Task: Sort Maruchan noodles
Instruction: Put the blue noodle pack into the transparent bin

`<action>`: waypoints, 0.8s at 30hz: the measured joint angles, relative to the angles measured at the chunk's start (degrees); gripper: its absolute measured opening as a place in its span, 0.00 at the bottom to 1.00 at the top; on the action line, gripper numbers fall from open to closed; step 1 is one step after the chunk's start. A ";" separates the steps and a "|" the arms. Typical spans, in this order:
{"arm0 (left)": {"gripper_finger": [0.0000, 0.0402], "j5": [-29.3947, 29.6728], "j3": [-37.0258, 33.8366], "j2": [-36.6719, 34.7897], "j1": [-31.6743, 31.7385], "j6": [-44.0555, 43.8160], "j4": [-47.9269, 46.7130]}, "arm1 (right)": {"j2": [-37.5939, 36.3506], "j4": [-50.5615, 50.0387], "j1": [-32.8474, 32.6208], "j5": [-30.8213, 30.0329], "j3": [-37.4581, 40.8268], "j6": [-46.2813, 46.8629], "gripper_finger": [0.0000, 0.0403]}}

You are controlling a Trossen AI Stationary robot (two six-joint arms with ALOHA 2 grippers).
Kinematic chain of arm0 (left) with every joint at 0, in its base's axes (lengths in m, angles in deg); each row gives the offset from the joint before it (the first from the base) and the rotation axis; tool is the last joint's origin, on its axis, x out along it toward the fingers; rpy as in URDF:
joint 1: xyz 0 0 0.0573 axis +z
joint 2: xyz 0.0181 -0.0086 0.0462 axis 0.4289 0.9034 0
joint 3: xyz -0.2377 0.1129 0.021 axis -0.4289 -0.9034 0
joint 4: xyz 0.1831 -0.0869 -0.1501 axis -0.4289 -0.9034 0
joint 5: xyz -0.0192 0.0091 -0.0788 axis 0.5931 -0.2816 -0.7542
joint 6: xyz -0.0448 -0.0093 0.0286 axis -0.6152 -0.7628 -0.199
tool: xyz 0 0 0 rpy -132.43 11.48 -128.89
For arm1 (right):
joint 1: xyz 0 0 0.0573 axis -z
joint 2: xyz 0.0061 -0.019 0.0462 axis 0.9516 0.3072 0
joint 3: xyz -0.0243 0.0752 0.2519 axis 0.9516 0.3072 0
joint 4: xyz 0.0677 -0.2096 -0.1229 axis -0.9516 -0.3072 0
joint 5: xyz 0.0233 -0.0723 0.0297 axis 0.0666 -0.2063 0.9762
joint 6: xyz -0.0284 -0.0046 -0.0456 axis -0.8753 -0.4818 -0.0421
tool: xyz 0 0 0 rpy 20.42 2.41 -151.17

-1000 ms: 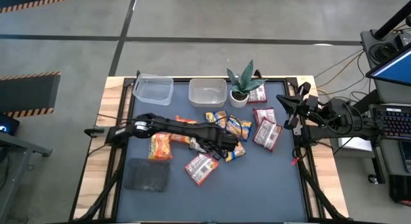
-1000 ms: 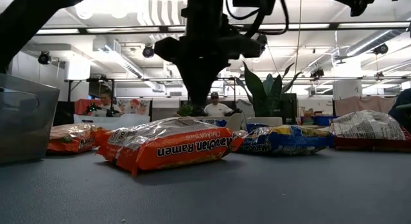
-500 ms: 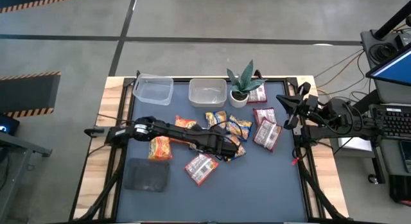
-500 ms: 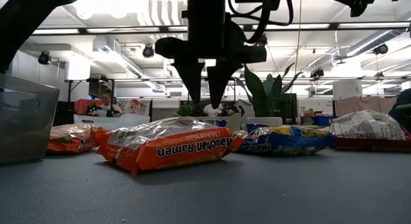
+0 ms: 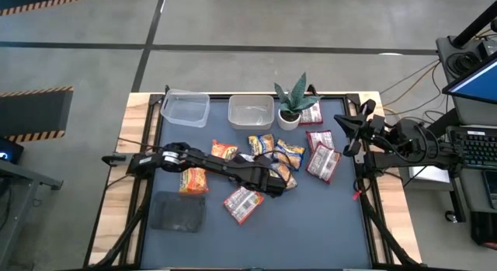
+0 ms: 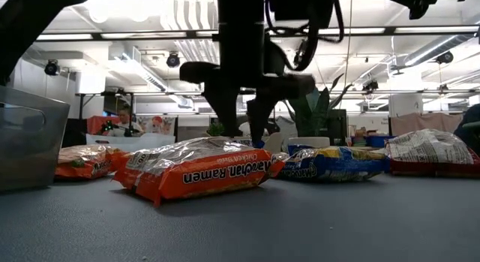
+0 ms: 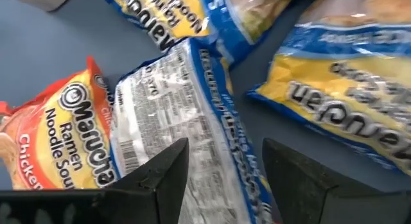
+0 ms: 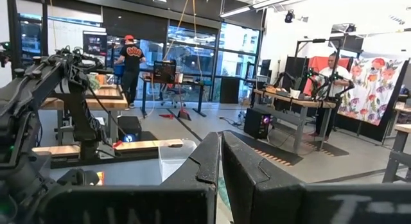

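Orange-yellow noodle packet (image 6: 199, 171) with white lettering, blue-and-yellow packet (image 6: 335, 164), red-and-white packets (image 5: 322, 161), dark grey-blue bench (image 5: 311, 224) — pale wood edges, dark grey plastic bin (image 5: 178, 212), green plant (image 5: 293, 98) — white pot

High view: overhead, straight down, whole table (image 5: 124, 217) and both arms in frame.

Low view: at mat level, looking level across the table into the room; orange packet (image 6: 199, 174) lies close to the lens, left gripper (image 6: 240, 127) hangs just behind it.

Left wrist view: very near, aimed down past its own fingers (image 7: 157, 176) at a white packet with blue edges (image 7: 192, 134) directly beneath them. High view shares this cluster.

Right wrist view: aimed level across the table into the room, own fingers (image 8: 205, 163) pressed together in front; left arm (image 8: 38, 108) visible beyond them.
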 joint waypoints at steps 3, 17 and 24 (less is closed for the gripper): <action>0.46 0.97 -1.44 0.00 0.06 -0.28 1.07 | 0.13 0.02 0.00 0.00 0.00 0.31 0.02; 0.62 2.88 -4.61 0.00 -0.27 -1.35 2.89 | 0.39 0.81 -0.01 0.00 0.00 0.42 0.02; 0.54 3.29 -4.62 0.00 -0.22 -1.07 2.59 | 0.39 0.81 0.00 0.00 0.00 0.28 0.02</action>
